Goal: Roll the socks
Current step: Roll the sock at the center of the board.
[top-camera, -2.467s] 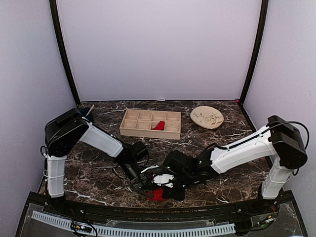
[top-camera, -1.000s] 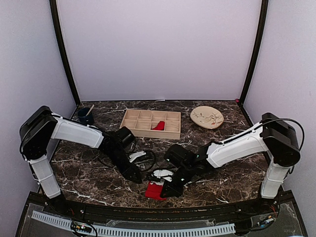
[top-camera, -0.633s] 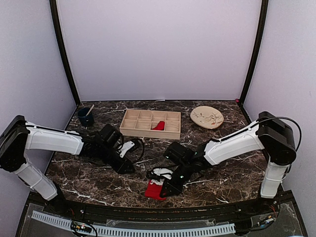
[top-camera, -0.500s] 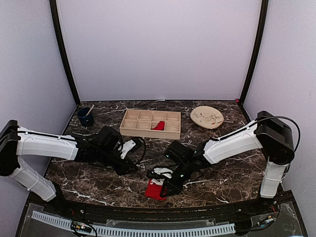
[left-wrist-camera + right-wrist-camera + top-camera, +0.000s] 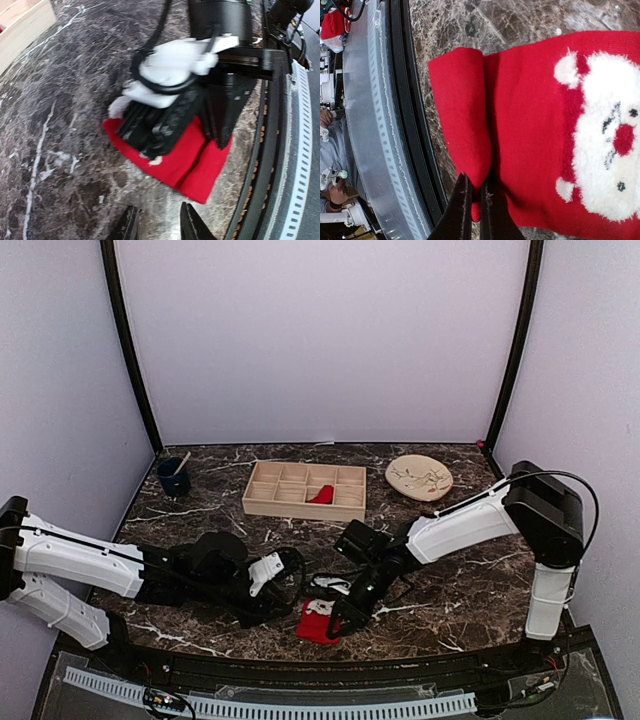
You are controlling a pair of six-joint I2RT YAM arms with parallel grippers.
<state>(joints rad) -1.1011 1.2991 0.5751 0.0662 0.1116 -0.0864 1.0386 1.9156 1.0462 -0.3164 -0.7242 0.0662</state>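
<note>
One red sock (image 5: 314, 624) lies folded on the marble near the front edge. In the right wrist view it shows a white fluffy face patch (image 5: 612, 135) and a folded-over flap (image 5: 462, 110). My right gripper (image 5: 475, 189) (image 5: 336, 624) is shut on the end of that flap. My left gripper (image 5: 159, 229) (image 5: 272, 612) sits low just left of the sock, open, with only bare marble between its fingertips. The right gripper's black and white body (image 5: 190, 85) covers part of the sock (image 5: 197, 160). A second red sock (image 5: 321, 495) lies in the wooden tray (image 5: 300, 511).
A beige plate (image 5: 419, 478) sits at the back right and a dark blue cup (image 5: 173, 478) with a stick at the back left. The black front rail (image 5: 300, 672) (image 5: 405, 100) (image 5: 270, 150) runs close beside the sock.
My left arm has swung down and out to the left, now lying low along the table, its gripper still beside the sock. The right gripper has stayed shut on the sock.
</note>
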